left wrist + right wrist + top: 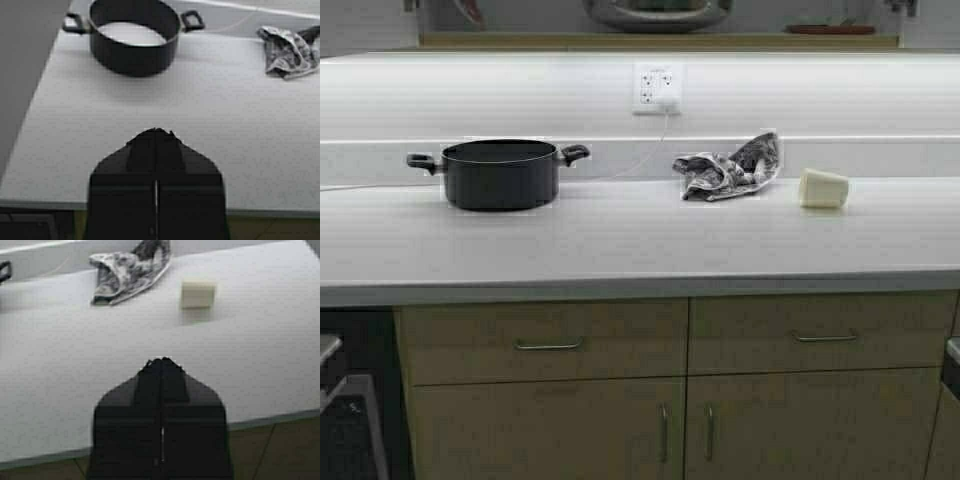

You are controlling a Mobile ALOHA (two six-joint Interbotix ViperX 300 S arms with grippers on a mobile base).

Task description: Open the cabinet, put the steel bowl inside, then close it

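At the top edge of the high view, the underside of the steel bowl shows, resting on the cabinet's tan wooden shelf. The cabinet's doors are open and partly in view. Parts of both arms appear at the side edges of the high view. In the left wrist view my left gripper is shut and empty, hanging over the front edge of the counter and facing the black pot. In the right wrist view my right gripper is likewise shut on nothing, low at the counter's front edge.
On the white counter stand a black two-handled pot, a crumpled patterned cloth and a cream cup on its side. A wall socket has a cord plugged in. Base cabinets with drawers lie below.
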